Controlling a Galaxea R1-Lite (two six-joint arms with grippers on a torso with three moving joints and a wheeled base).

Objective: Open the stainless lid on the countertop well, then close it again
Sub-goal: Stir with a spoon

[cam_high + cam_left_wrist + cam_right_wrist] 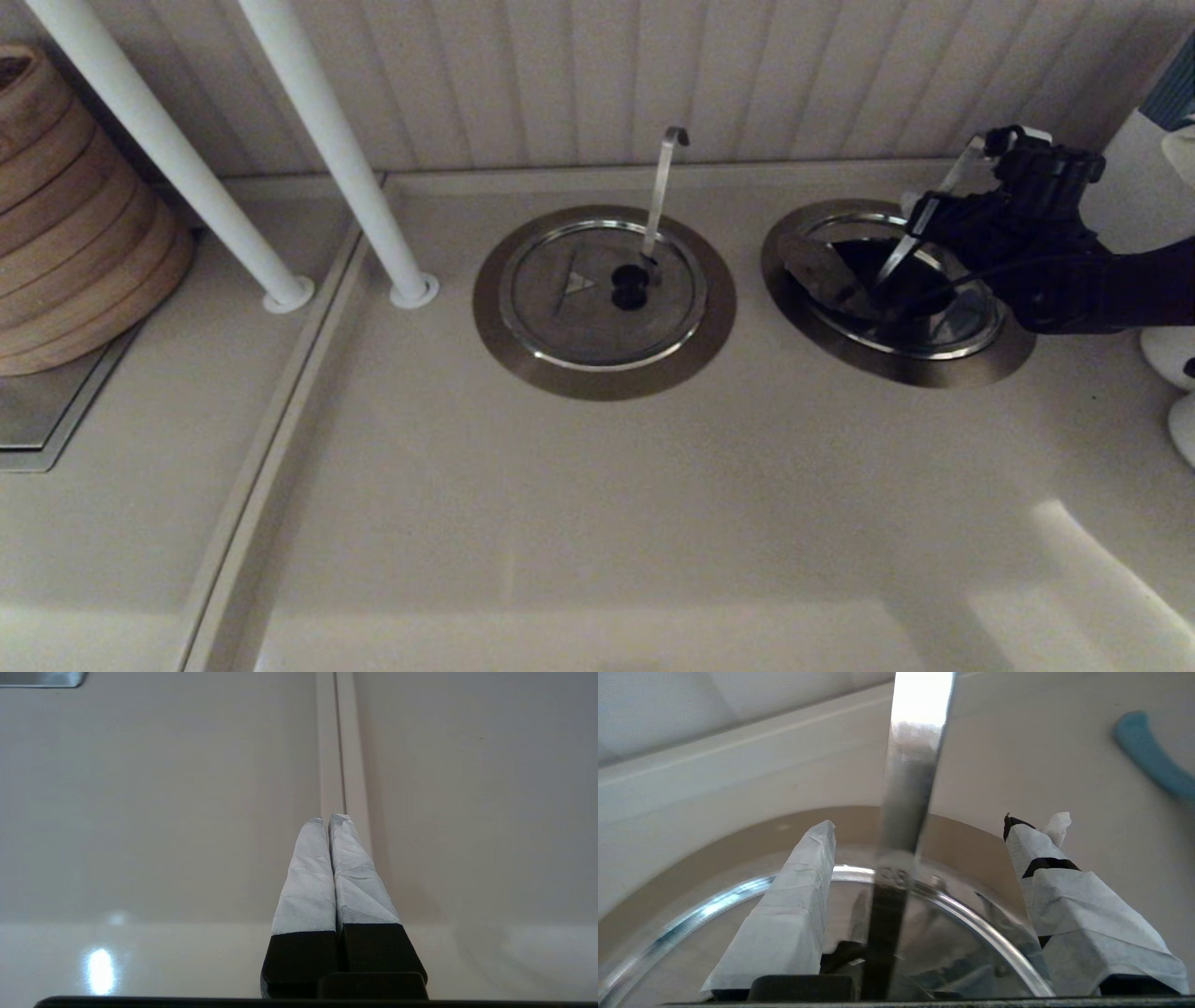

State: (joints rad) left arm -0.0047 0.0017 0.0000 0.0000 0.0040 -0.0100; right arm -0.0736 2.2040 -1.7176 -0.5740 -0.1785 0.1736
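Observation:
The countertop well (794,280) sits at the right of the counter, with a wide brushed-steel ring. Its stainless lid (826,280) is tilted, and a dark opening shows behind it. In the right wrist view the lid (957,956) is a shiny surface under the fingers. The straight ladle handle (943,191) leans out of the well toward the back wall. My right gripper (920,219) hovers over the well's far side. It (922,828) is open, and the ladle handle (910,788) stands between its fingers without touching them. My left gripper (329,817) is shut over bare countertop, outside the head view.
A second well with a closed lid (602,299) and a hook-tipped ladle handle (665,182) lies to the left. Two white posts (345,159) and stacked bamboo steamers (65,215) stand at the far left. White objects (1172,355) crowd the right edge. The wall runs close behind.

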